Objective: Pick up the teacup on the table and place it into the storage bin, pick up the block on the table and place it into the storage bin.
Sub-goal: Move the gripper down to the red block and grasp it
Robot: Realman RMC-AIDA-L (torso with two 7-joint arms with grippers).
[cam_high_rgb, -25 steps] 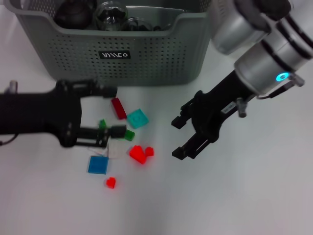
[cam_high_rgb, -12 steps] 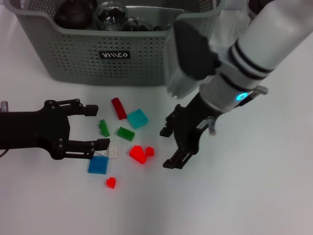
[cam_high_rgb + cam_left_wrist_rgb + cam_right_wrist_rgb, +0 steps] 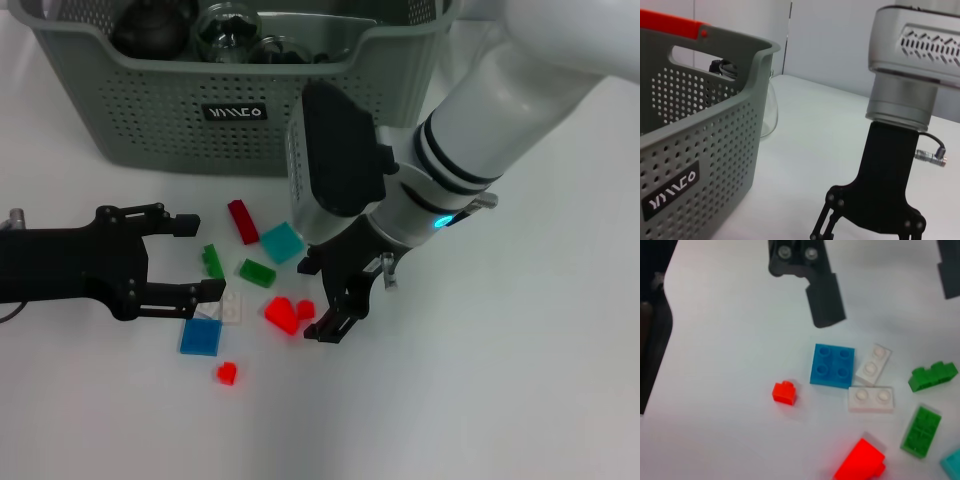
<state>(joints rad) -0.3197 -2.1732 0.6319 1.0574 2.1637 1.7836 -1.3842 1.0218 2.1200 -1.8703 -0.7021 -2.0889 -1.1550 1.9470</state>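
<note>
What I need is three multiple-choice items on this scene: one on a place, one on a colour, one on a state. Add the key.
1. Where is the right gripper?
A. Over the bin
B. Low over the table, beside the red blocks
C. Off the table

2. What colour is the flat square block by the left gripper?
A. Yellow
B. Blue
C. Black

3. What state is the left gripper in?
A. Open
B. Shut on a block
C. Shut on a teacup

Key: B, its fingers flank the red blocks; B, plainly blue; A, its fingers are spread and hold nothing.
</note>
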